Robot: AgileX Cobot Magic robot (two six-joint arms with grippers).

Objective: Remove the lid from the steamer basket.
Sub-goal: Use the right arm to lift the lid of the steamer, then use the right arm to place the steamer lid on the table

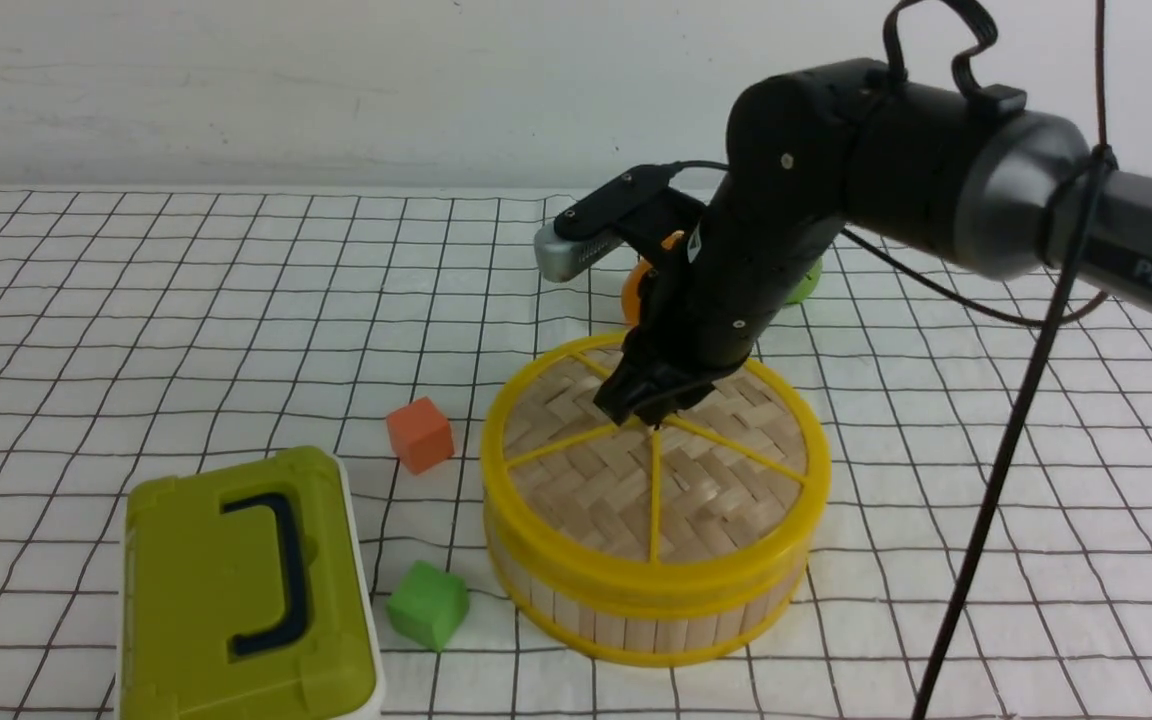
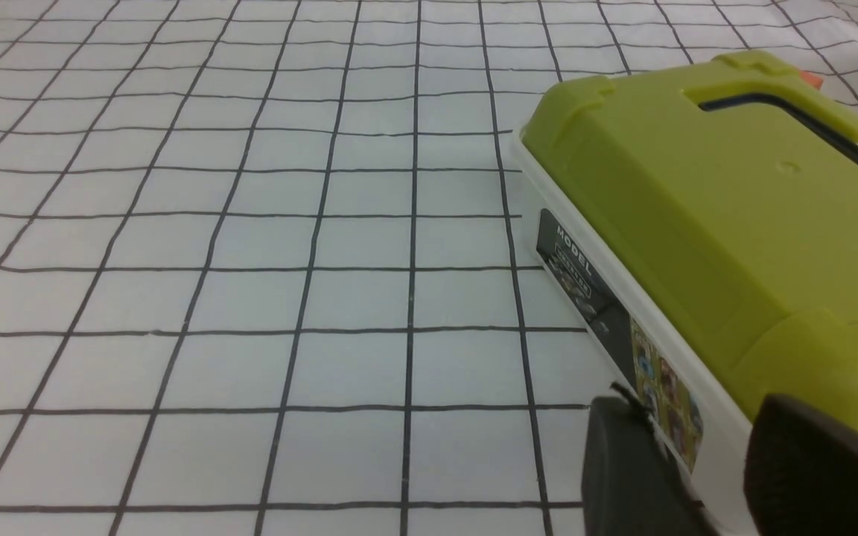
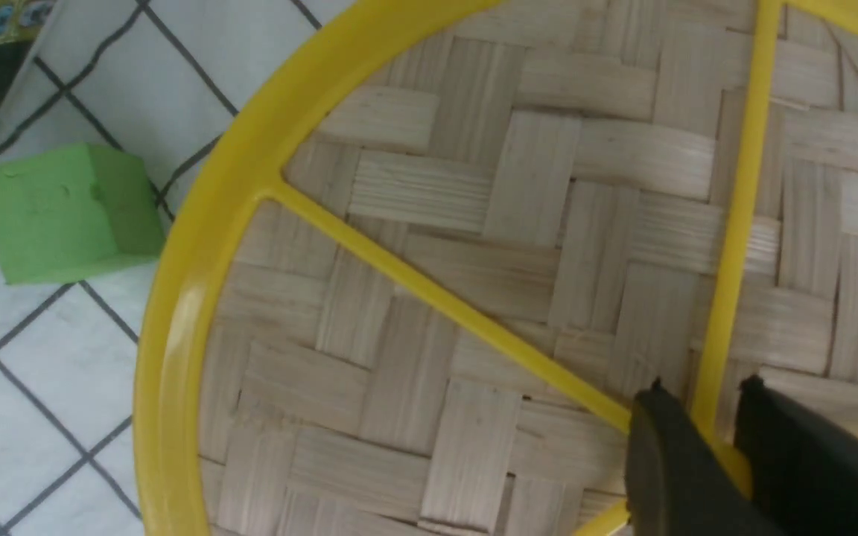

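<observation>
We count one lid (image 1: 656, 480), one steamer basket (image 1: 636, 628), one olive-green box (image 1: 226, 600). Two small cubes: one orange cube (image 1: 420, 434), one green cube (image 1: 427, 604). Behind the one arm (image 1: 936, 180) in front view we get two part-hidden things, one orange thing (image 1: 633, 290), one green thing (image 1: 806, 284), kind unclear.

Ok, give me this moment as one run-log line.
right gripper: closed on lid spoke at hub | lid: seated on steamer basket | left gripper: open, empty, by green box
</observation>
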